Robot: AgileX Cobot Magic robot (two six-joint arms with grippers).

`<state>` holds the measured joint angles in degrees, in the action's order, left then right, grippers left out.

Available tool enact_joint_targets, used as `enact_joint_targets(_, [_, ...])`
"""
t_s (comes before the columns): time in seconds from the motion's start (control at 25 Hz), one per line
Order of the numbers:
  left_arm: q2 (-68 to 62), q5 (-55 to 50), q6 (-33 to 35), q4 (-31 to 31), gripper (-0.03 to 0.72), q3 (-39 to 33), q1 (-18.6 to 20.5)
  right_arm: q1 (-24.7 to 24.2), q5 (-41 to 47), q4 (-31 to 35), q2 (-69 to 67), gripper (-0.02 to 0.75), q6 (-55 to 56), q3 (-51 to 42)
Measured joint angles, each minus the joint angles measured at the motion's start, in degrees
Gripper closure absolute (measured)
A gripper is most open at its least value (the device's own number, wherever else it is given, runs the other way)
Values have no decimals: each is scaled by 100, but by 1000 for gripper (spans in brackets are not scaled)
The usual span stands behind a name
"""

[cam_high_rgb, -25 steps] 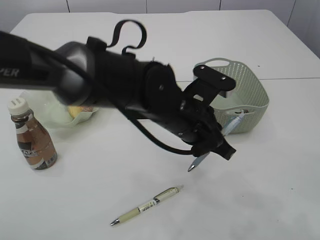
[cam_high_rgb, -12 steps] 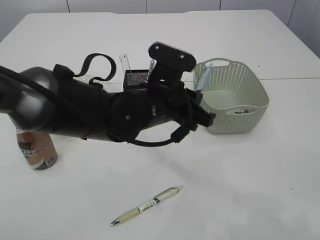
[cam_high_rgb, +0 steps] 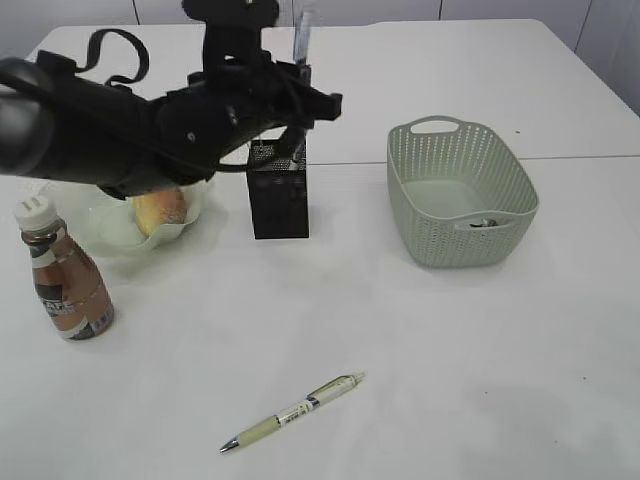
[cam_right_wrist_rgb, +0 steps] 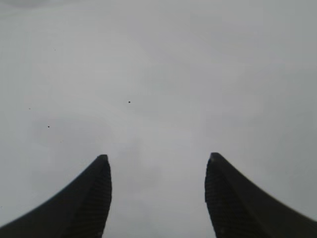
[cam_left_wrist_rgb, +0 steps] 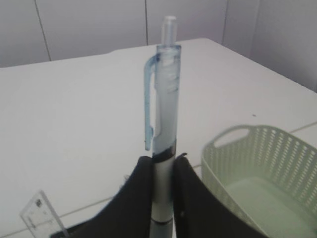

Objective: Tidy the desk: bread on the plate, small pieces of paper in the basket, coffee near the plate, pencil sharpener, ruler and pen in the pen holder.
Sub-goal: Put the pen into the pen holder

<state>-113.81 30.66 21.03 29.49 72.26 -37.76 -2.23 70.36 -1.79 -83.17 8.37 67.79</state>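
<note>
Left tool [cam_left_wrist_rgb: 162,198] clenched on a blue pen [cam_left_wrist_rgb: 163,114], now swung from the basket [cam_high_rgb: 462,195] to above the holder [cam_high_rgb: 279,195]. Drop-in next, probably; second pen [cam_high_rgb: 292,411] still on table [cam_high_rgb: 480,380].

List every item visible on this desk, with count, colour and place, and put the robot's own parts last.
desk: one, white, under everything.
coffee: one bottle, brown with white cap, front left.
plate: one, pale green glass, left, behind the coffee.
bread: one, golden-brown, on the plate.
pen holder: one, black mesh, centre, right of the plate.
ruler: one, clear, only its top shows low in the left wrist view.
basket: one, sage green, right of centre; something small lies inside.
yellow pen: one, pale yellow, lying front centre.
blue pen: one, translucent blue, upright in the left claw.
left claw: black, shut on the blue pen, above the pen holder.
right claw: black, open, over bare desk.
</note>
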Motion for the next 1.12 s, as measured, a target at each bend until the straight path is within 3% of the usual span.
enact_joint_targets(0.36, [-201, -77, 0, 7, 629, 487, 501, 0, 0, 0, 0, 298, 0, 0])
enact_joint_targets(1.12, [-1104, -390, 0, 12, 628, 751, 521, 0, 0, 0, 0, 299, 0, 0])
